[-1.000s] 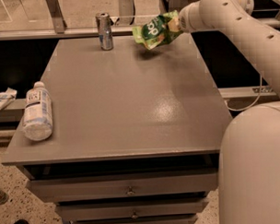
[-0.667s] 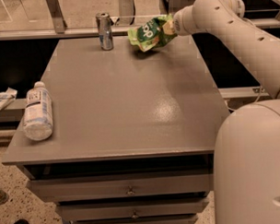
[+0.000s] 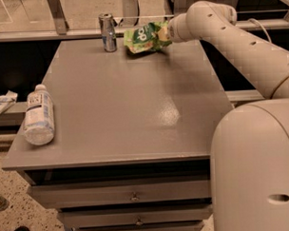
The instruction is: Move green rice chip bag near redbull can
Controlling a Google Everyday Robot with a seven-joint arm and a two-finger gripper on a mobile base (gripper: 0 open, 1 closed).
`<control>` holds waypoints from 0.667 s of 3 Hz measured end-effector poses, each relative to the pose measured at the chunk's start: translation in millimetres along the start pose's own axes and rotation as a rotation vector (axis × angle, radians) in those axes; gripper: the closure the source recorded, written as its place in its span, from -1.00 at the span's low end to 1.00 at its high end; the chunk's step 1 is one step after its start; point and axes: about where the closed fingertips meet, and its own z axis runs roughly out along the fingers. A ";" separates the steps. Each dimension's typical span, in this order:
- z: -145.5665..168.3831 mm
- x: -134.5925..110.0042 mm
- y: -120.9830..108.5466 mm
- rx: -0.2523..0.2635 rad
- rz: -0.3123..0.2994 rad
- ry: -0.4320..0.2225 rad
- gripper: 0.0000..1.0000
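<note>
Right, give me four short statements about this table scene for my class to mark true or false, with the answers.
1. The redbull can stands upright near the far edge of the table. True.
2. The green rice chip bag lies at the table's near edge. False: it is at the far side, just right of the can in the picture.
3. The clear plastic bottle stands upright in the table's middle. False: it lies on its side by the left edge.
4. The gripper is at the bag's right end, holding it. True.
</note>
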 end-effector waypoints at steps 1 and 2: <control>8.2 3.1 10.4 -0.014 0.030 0.014 -0.10; 9.7 5.4 21.8 -0.046 0.038 0.030 -0.57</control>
